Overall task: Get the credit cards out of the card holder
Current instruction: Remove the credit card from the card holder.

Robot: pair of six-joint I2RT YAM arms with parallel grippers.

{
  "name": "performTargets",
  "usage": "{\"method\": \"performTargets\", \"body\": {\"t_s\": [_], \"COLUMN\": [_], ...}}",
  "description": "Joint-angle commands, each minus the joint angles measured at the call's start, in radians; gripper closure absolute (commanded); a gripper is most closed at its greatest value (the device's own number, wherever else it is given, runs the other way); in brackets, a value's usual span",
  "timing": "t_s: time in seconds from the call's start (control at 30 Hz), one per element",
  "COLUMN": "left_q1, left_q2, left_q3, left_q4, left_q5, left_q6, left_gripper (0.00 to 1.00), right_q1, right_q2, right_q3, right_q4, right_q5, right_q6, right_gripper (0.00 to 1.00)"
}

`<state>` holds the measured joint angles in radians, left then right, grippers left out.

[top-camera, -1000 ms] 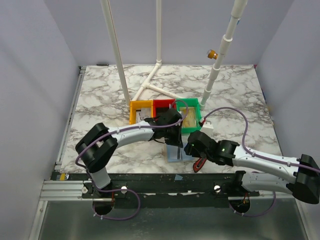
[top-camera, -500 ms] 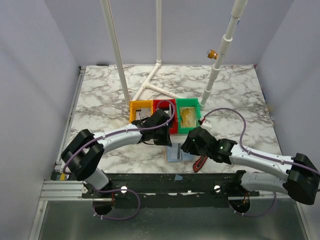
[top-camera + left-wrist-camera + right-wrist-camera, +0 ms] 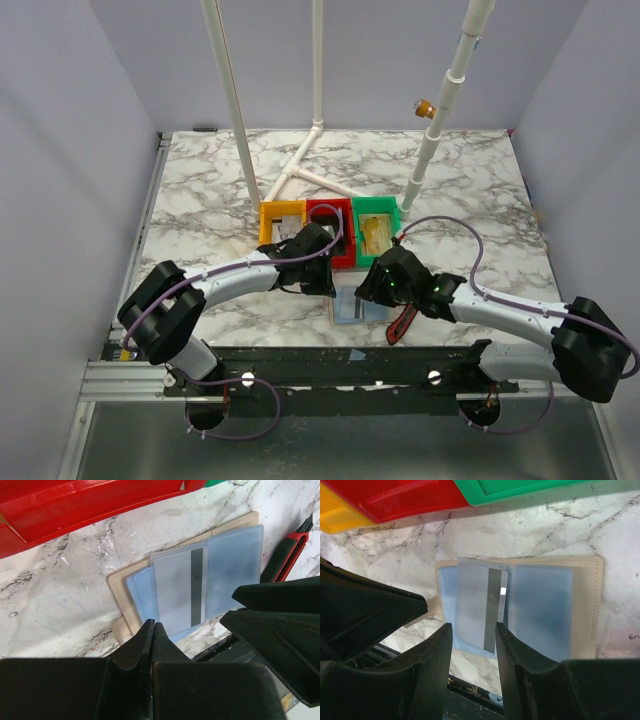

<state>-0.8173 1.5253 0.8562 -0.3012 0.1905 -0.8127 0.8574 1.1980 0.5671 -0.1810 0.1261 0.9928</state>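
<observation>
The card holder [image 3: 356, 304] lies open on the marble near the front edge, tan rim [image 3: 587, 605] outside and blue-grey pockets inside. A pale grey credit card [image 3: 476, 602] with a dark stripe lies at its left pocket, also shown in the left wrist view [image 3: 177, 592]. My left gripper [image 3: 153, 626] is shut and empty, its tips over the holder's near left edge. My right gripper [image 3: 472, 630] is open and empty, just above the striped card, with its jaws either side of it. A yellowish card [image 3: 377, 236] lies in the green bin.
Yellow [image 3: 281, 222], red [image 3: 328, 222] and green [image 3: 378, 212] bins stand in a row just behind the holder. A red-and-black tool [image 3: 402, 325] lies to the holder's right, near the table's front edge. White pipes rise at the back.
My left gripper has moved slightly to the left, to the holder's left edge. My right gripper has moved down and slightly left over the holder.
</observation>
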Motion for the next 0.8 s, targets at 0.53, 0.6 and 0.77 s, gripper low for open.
{"method": "performTargets", "body": {"t_s": [0.53, 0.6, 0.77], "left_q1": [0.006, 0.004, -0.007], "left_q2": [0.004, 0.015, 0.057], "left_q3": [-0.010, -0.005, 0.017], "left_q4": [0.032, 0.036, 0.045], "left_q5": [0.008, 0.014, 0.024], "left_q6": [-0.005, -0.003, -0.002], "left_gripper": [1.00, 1.00, 1.00], "right_q1": [-0.067, -0.073, -0.096], "right_q2": [0.060, 0.069, 0.091], "right_q3": [-0.074, -0.081, -0.108], "right_q4": [0.133, 0.146, 0.211], "right_q5": [-0.118, -0.140, -0.183], "right_q6": [-0.024, -0.023, -0.008], "right_gripper": [0.57, 0.57, 0.62]}}
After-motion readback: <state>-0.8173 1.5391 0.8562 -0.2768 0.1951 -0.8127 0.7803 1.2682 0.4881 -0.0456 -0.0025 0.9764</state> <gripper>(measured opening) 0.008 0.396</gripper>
